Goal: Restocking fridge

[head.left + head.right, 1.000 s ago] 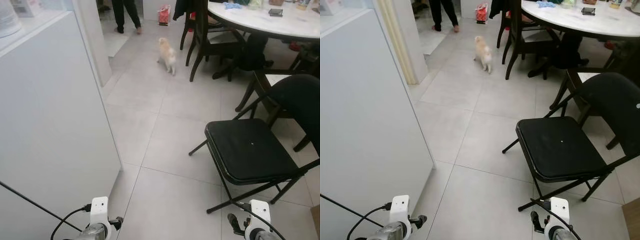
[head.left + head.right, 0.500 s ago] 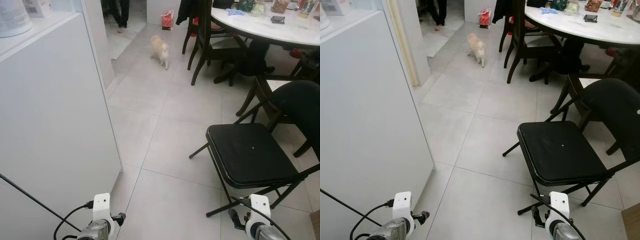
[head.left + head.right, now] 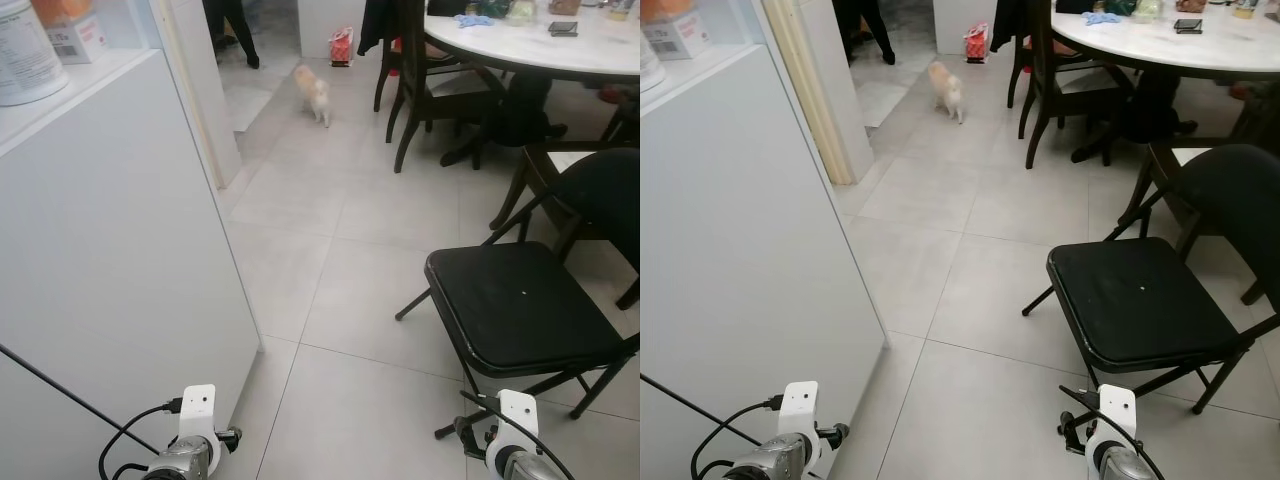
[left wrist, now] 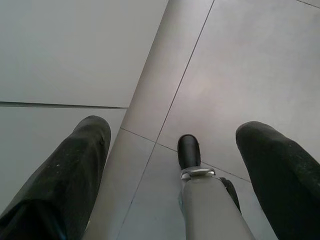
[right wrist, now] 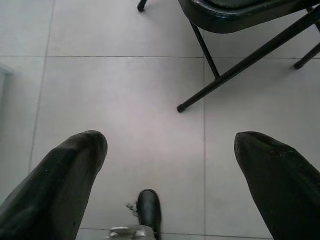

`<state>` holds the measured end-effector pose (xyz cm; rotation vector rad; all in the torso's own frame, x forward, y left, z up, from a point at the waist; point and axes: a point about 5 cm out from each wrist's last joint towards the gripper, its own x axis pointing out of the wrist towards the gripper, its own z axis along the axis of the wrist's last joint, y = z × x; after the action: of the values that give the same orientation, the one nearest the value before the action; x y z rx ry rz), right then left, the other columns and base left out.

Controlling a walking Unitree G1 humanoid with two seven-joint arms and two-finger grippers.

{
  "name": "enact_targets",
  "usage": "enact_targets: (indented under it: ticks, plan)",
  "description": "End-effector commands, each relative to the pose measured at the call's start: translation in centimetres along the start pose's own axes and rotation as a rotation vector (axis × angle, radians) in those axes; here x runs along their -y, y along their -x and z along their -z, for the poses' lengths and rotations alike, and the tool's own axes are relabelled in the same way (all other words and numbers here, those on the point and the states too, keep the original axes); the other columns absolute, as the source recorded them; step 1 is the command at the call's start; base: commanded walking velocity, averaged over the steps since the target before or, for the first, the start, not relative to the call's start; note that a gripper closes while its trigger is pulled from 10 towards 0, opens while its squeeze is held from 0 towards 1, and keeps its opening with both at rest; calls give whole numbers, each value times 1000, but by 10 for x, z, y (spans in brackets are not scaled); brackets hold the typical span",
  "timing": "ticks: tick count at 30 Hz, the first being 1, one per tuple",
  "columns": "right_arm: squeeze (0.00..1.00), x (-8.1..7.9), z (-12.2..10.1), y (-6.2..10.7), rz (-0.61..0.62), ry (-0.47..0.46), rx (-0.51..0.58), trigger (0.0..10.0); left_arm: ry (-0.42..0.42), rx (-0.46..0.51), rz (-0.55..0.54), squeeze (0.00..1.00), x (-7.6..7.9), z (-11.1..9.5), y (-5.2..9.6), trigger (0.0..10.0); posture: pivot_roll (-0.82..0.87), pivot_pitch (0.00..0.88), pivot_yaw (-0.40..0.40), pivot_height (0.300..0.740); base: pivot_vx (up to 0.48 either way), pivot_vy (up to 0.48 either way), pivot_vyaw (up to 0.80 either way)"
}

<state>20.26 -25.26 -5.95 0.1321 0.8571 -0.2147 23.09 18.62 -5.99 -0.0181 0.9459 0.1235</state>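
Both arms low and idle — left tool and right tool spread wide, empty.

left gripper – fingers spread | grey tiled floor | white panel

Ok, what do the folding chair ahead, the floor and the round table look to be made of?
Folding chair: thin black metal-looking tube legs, with a seat that seems padded vinyl, given its faint sheen. Floor: large pale grey tiles, matte to satin, with visible grout lines. Round table: glossy white top, possibly marble or laminate; the look leaves it open.
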Motion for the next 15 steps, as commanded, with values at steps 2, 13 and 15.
enact_targets:
  ticks: [2,13,15]
  plan:
    - [0,0,-3,-1,6,12,-4,10000,-8,-13,3,0,-1,-1,0,10000,-101,0,65,740,0,0,0]
    - [0,-2,-8,-2,11,3,2,10000,-5,-2,8,0,-2,-7,0,10000,-145,0,50,740,0,0,710]
    - [0,-2,-8,-2,16,2,0,10000,-3,-3,8,0,-2,-7,0,10000,-146,0,52,740,0,0,800]
